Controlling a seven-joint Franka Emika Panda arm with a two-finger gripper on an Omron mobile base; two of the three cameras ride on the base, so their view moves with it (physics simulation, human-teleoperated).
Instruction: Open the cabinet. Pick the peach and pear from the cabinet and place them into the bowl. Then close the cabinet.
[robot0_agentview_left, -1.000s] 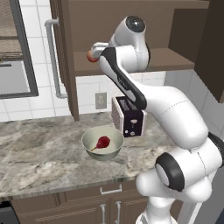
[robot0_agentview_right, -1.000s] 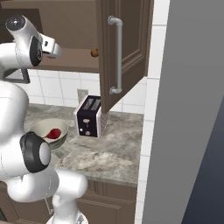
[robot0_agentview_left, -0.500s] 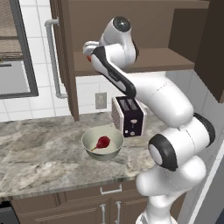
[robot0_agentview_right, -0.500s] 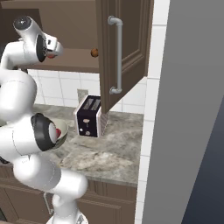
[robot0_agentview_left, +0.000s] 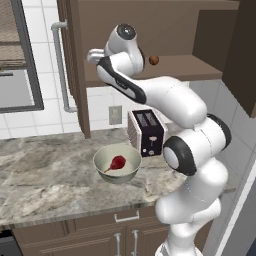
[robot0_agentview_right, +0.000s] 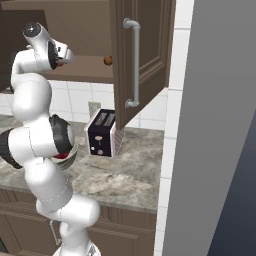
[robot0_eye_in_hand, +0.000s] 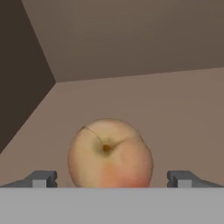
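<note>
The lower part of the peach (robot0_eye_in_hand: 110, 153) is cut off by the bottom of the hand view, so contact with the shelf can't be made out. In the right base view the bowl (robot0_agentview_right: 71, 154) is mostly hidden behind the arm, and the pear (robot0_agentview_right: 62, 156) is reduced to a red sliver. The cabinet (robot0_agentview_left: 80, 60) gets chopped off by the top edge in both base views.

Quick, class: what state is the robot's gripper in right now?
Gripper: open, holding nothing; the peach sits between its fingertips on the cabinet shelf.

No legible txt, labels, brands or nos. anywhere.
</note>
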